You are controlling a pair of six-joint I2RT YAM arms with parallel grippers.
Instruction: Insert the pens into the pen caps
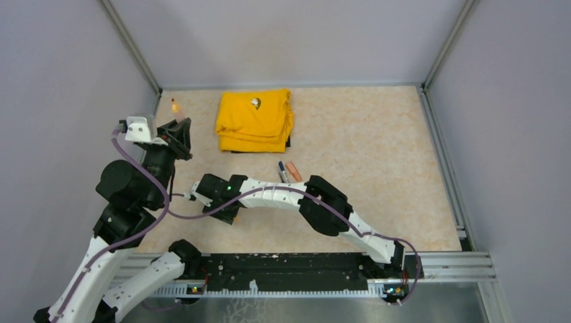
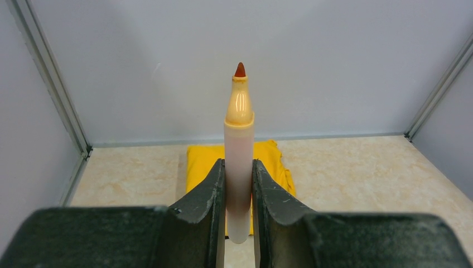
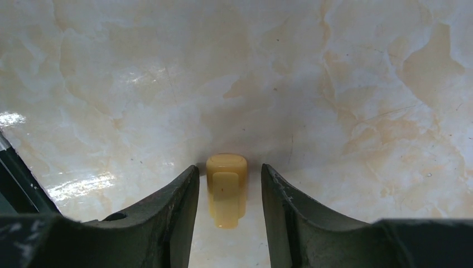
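My left gripper [image 2: 239, 180] is shut on an orange marker pen [image 2: 239, 145], gripping the lower barrel and holding it upright with its bare red-brown tip on top. In the top view this gripper [image 1: 178, 132] is raised at the far left, the marker [image 1: 176, 108] sticking out of it. My right gripper [image 3: 228, 168] is low over the table, jaws open on either side of a light orange pen cap [image 3: 226, 190] that lies flat, with a gap on each side. In the top view a thin dark pen [image 1: 282, 171] and a short orange marker [image 1: 293, 171] lie side by side at mid-table.
A folded yellow cloth [image 1: 254, 121] lies at the back of the beige marbled table [image 1: 377, 155]. Grey walls close the table in on the left, back and right. The right arm [image 1: 283, 195] stretches leftward across the near part of the table.
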